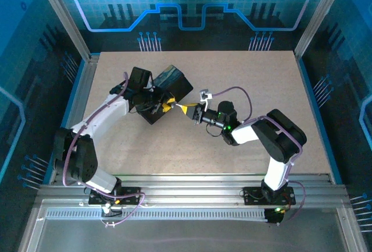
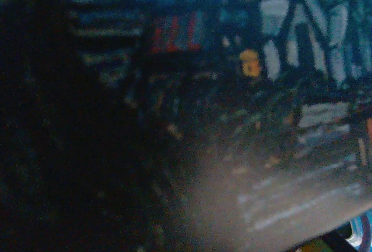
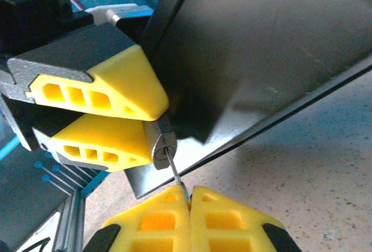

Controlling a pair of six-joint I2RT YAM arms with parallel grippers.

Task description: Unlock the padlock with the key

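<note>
Between our right gripper (image 3: 190,201) jaws, squeezed tight at the very tips, sits the key (image 3: 175,171). Only its back end is clamped, and the thin shaft pokes out ahead. Straight ahead of those tips, the key's nose meets the keyhole of the padlock (image 3: 161,142); we can't tell how deep it's in. The padlock sits between the left gripper (image 3: 156,125) jaws, which are narrowed onto its body and catch it only near the ends of the yellow fingers (image 3: 99,86). Just behind the left jaws, right up against them, is the box (image 3: 261,48).

What worries us:
- **Key slip or bend:** so little of the key is in the pads that a twist could spin it in the foam instead of turning the lock. If we're off-axis, it could also bend that skinny shaft.
- **Padlock rolling out:** the same twist could roll the padlock out of the left fingertips, since it's held so near the edge.
- **Shoving forward:** any push jams the left jaws into the box.

The shackle's hidden, so we can't say whether it's popped.
</note>
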